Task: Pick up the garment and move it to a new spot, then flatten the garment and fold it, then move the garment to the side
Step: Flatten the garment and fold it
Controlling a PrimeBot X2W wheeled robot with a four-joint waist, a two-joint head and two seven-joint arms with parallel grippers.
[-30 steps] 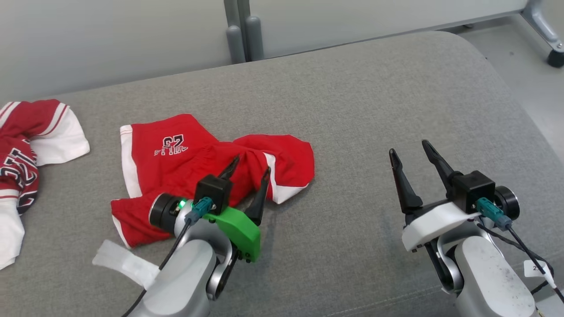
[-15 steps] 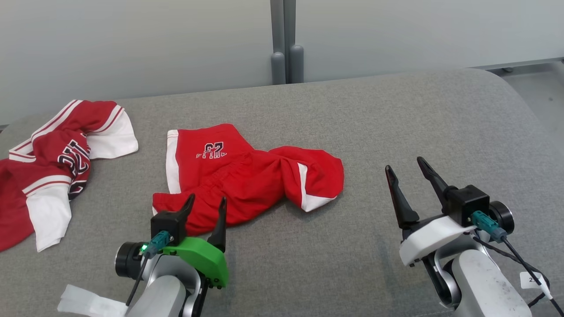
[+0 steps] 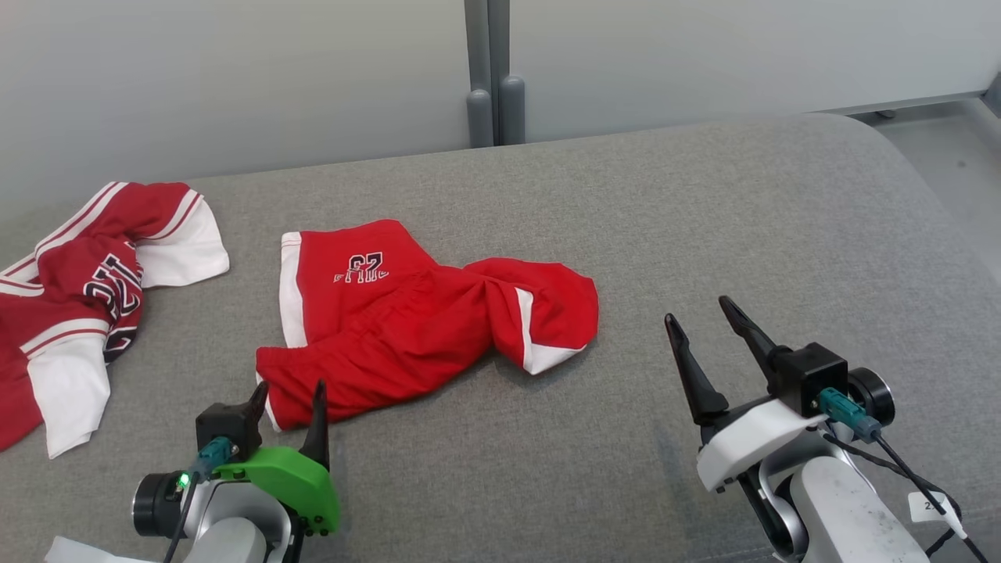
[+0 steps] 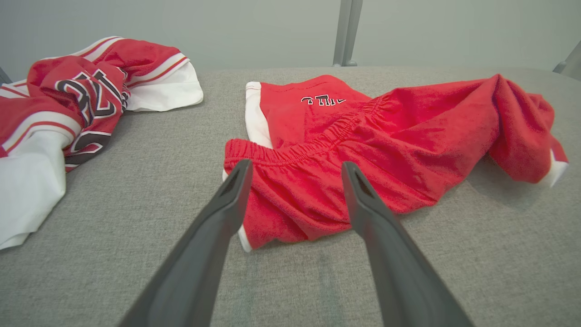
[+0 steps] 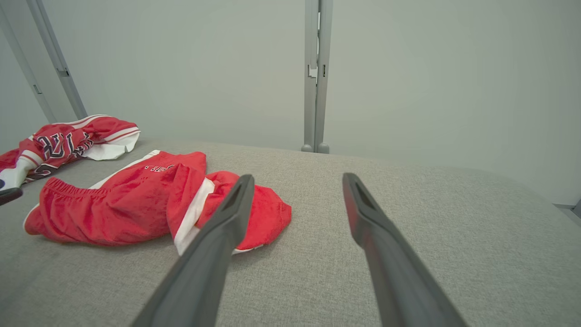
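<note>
Head view: red shorts (image 3: 407, 313) lie crumpled across the grey cushion (image 3: 704, 219), long axis left to right, waistband corner (image 3: 278, 381) just ahead of the empty, spread left claw (image 3: 290, 387). The right claw (image 3: 696, 310), likewise spread, stands well apart.

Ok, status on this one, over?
Left claw open, near waistband; right claw open, aside. Red shorts crumpled on grey cushion, unfolded. Jersey lies apart, nothing blocking.

Grey cushion (image 3: 704, 219) carries red shorts (image 3: 391, 336) and a jersey (image 3: 74, 262).
</note>
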